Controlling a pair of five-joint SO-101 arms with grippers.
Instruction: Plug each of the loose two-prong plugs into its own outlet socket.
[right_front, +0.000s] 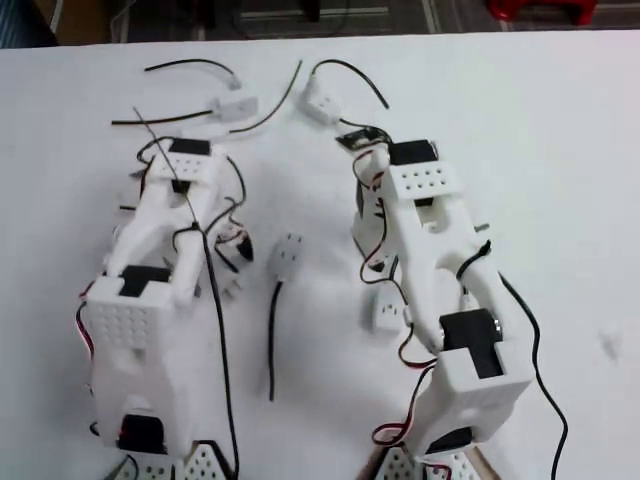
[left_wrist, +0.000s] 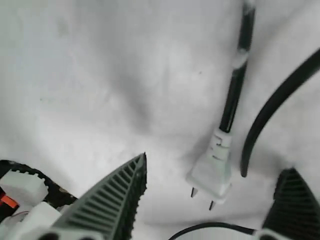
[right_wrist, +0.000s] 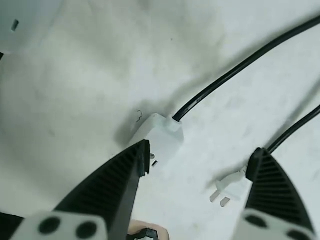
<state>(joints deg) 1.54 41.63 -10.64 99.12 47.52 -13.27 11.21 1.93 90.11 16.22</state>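
A white two-prong plug (left_wrist: 212, 172) on a black cable lies on the white table between the fingers of my left gripper (left_wrist: 216, 165), which is open just above it, prongs toward the camera. My right gripper (right_wrist: 201, 149) is open over a white outlet socket (right_wrist: 160, 136) with a black cable, and a small white plug (right_wrist: 227, 186) lies close beside that socket. From above, a plug (right_front: 232, 108) and a socket (right_front: 322, 100) lie just beyond the two arms' far ends. Another socket (right_front: 288, 255) with a cable lies between the arms.
A further white socket (right_front: 388, 312) sits against the inner side of the right arm. A small plug (right_front: 235, 82) with a thin black cable lies at the far left. Loose black cables (right_front: 273, 340) run across the table (right_front: 560, 200), whose right side is bare.
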